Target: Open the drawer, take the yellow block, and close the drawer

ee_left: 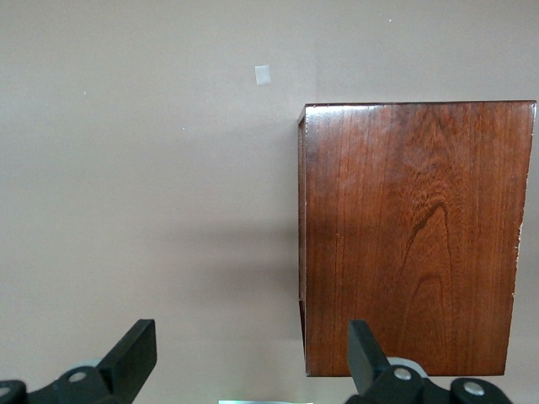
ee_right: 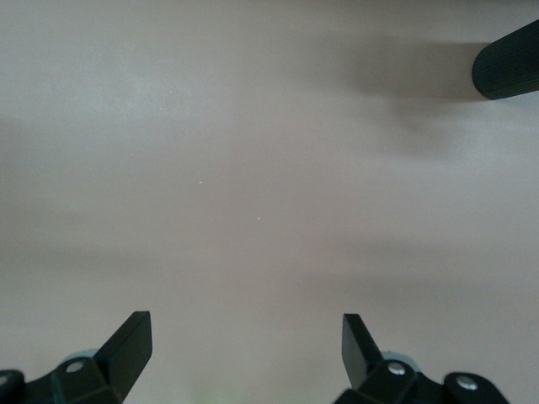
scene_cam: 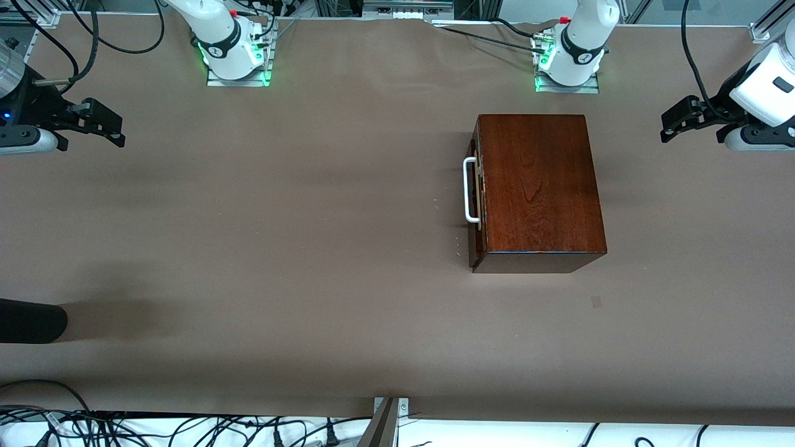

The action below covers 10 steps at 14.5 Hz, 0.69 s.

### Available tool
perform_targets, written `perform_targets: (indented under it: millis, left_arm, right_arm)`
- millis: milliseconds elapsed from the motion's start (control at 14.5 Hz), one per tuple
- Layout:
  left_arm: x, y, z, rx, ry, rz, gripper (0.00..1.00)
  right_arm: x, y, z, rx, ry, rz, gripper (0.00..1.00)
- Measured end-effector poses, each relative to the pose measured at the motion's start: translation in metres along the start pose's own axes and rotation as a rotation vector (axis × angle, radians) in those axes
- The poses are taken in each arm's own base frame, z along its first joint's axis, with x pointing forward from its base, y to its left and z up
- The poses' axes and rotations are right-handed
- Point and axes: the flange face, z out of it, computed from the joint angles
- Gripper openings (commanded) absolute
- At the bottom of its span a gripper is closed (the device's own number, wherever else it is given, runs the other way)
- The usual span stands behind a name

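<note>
A wide brown paper-covered table (scene_cam: 279, 248) is filling the front view, its long edges running along the robots' bases and along the camera's side; most of its surface is lying bare, giving broad open room toward the right arm's end and nearer the camera.

One dark red-brown glossy wooden box (scene_cam: 539, 186) is sitting on the table toward the left arm's end, just in front of the left arm's base, with bare table all round it; its drawer (scene_cam: 477, 192) is sitting pushed in, its dark front flush with the box and facing the right arm's end; one white loop handle (scene_cam: 470, 190) is standing out from that front. The yellow block is not showing in any view.

One black rounded object (scene_cam: 31, 321) is poking in at the table's edge at the right arm's end, nearer the camera.

Two grippers are waiting, both empty: the left gripper (scene_cam: 674, 126) is hovering over the table's edge at the left arm's end, its fingers (ee_left: 135, 353) spread wide apart; the right gripper (scene_cam: 107, 127) is hovering over the right arm's end, its fingers (ee_right: 130, 345) likewise spread wide.

One small pale scrap (scene_cam: 596, 302) is lying near the box, nearer the camera.
</note>
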Motion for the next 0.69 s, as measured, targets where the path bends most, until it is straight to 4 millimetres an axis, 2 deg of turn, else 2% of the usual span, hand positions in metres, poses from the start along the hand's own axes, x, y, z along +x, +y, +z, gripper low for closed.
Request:
perform_targets:
  millis: [692]
  left_arm:
    - [-0.0011, 0.0081, -0.0026, 0.002, 0.006, 0.009, 1.0]
  right_arm:
    - [0.0053, 0.0001, 0.0044, -0.001, 0.009, 0.0, 1.0]
